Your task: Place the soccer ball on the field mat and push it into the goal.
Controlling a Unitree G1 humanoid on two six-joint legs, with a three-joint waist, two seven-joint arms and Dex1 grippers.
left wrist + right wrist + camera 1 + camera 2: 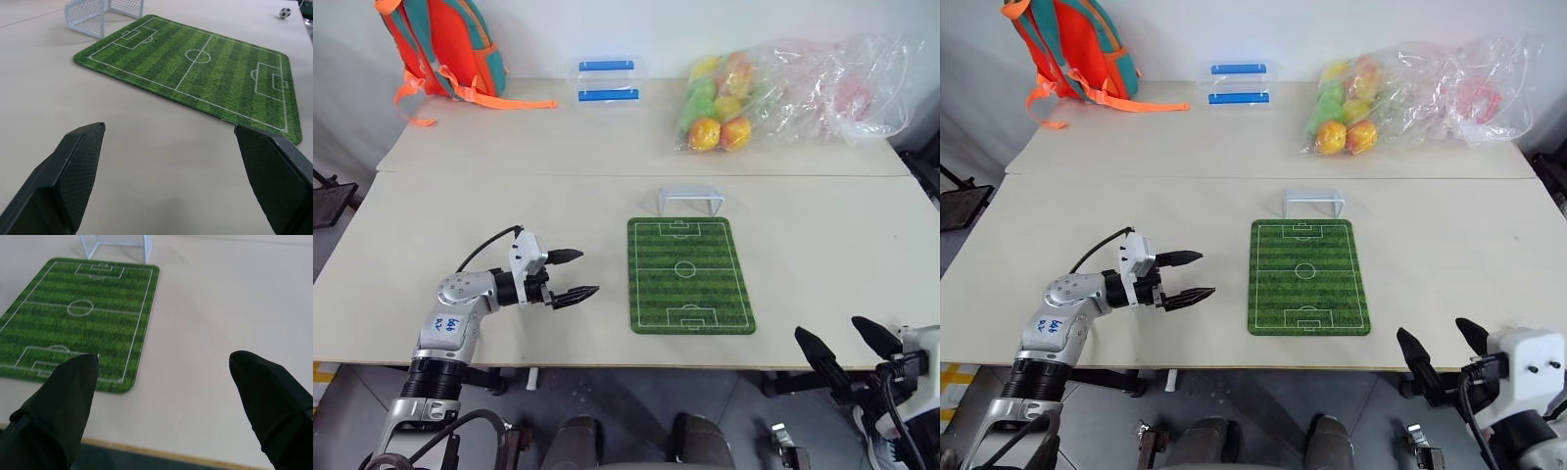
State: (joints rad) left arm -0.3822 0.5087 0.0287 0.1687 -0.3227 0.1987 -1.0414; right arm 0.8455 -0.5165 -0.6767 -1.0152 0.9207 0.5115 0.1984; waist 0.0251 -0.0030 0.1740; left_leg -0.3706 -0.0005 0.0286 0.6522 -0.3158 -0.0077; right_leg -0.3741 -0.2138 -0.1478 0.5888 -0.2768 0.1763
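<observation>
The green field mat (688, 274) lies flat in the middle of the near table, with the small pale goal (690, 199) standing just beyond its far end. The soccer ball (285, 12), tiny and black-and-white, rests on the bare tabletop past the mat's far long side in the left wrist view. My left gripper (588, 273) hovers over the table left of the mat, open and empty, pointing toward it. At the table's front edge, right of the mat, my right gripper (828, 327) is open and empty, with the mat's near corner (117, 382) ahead of it.
An orange and teal backpack (445, 44) stands at the back left. A clear box with two blue latches sits at the back centre. A plastic bag of coloured toy fruit (773, 88) lies at the back right. A seam runs between the two tables.
</observation>
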